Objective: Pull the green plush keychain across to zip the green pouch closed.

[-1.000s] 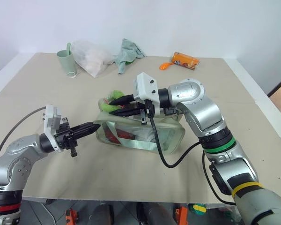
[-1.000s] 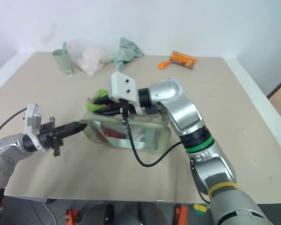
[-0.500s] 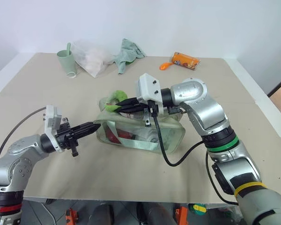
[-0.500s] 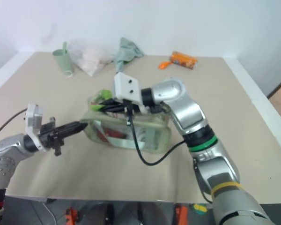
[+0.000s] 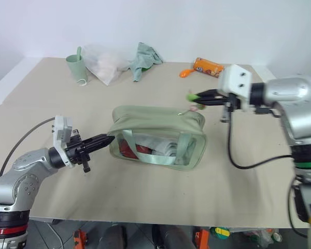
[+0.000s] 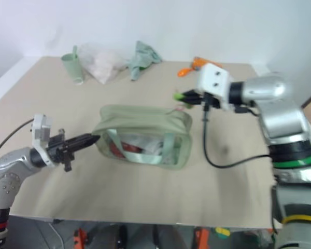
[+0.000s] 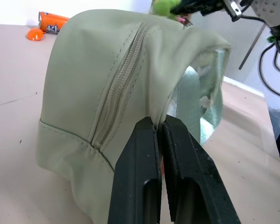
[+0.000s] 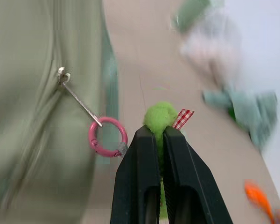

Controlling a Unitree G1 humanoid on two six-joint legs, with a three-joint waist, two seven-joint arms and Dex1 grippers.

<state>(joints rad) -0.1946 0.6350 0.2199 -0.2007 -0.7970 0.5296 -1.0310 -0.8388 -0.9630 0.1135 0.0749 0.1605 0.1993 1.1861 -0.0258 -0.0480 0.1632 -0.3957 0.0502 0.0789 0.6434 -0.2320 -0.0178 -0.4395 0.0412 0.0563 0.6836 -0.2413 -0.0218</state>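
The green plush keychain [image 8: 159, 116] is pinched between the closed fingers of the right tool [image 5: 195, 96], held in the air just past the far right end of the green pouch [image 5: 155, 137]. A pink ring [image 8: 107, 136] and a thin link tie it to the zipper pull [image 8: 61, 74] at that end of the bag. The zipper [image 7: 121, 79] looks closed along the top as far as can be seen, but the pull still has to go down the pouch's right end. The left tool [image 5: 99, 140] is clamped shut on the fabric at the pouch's opposite end, bracing it on the tabletop [image 5: 145, 197]. Judging by this, the zipping stroke is not yet finished. Next comes pulling the charm on down along that end while the left tool keeps holding the fabric, without dragging the bag.
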